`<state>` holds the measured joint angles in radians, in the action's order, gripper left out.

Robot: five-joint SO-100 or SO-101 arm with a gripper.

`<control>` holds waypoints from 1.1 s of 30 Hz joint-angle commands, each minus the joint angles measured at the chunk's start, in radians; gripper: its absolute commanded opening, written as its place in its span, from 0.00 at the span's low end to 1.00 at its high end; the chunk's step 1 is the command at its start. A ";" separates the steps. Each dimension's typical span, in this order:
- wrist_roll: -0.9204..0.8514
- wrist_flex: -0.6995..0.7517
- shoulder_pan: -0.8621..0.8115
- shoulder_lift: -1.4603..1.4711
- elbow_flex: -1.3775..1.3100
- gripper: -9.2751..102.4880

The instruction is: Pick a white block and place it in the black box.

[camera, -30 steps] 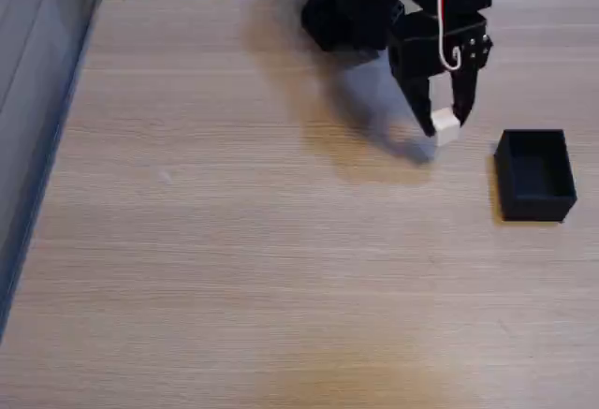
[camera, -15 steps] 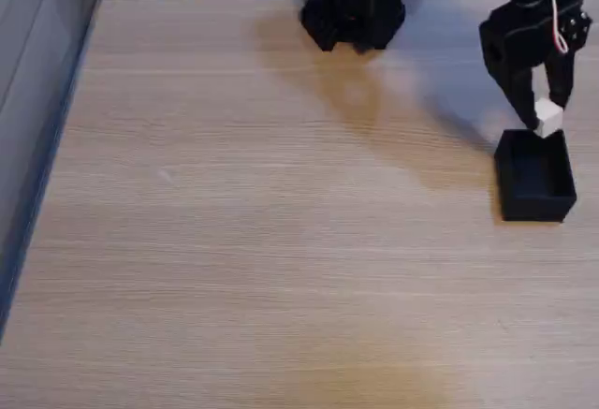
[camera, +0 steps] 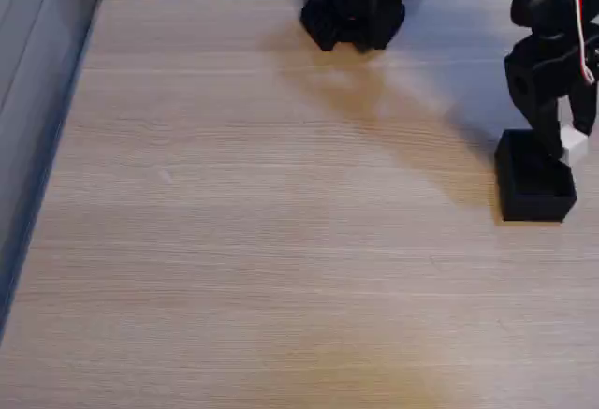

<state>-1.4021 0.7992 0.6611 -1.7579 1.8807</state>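
I'm holding the tiny rigid, light white cube clamped by opposite flat faces in my fingers over the matte black open-topped box.

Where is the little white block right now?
In the fixed view, the white block is at the far right, pinched in the claw just over the right wall of the black box.

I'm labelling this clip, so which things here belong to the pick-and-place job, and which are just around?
Part of the job:
- white block, held in the claw
- black box, open-topped, beneath the claw
- claw, shut on the block

Just around:
- wooden table
- arm's black base at the table's far edge
- red-white wires on the arm
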 commanded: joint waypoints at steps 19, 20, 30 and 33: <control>-0.028 -0.043 -0.058 -0.060 0.104 0.28; -0.028 -0.040 -0.058 -0.064 0.106 0.29; -0.038 -0.051 -0.098 -0.170 0.178 0.12; -0.064 -0.077 -0.146 -0.273 0.298 0.08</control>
<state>-1.4404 0.7409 0.5492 -1.9328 2.1108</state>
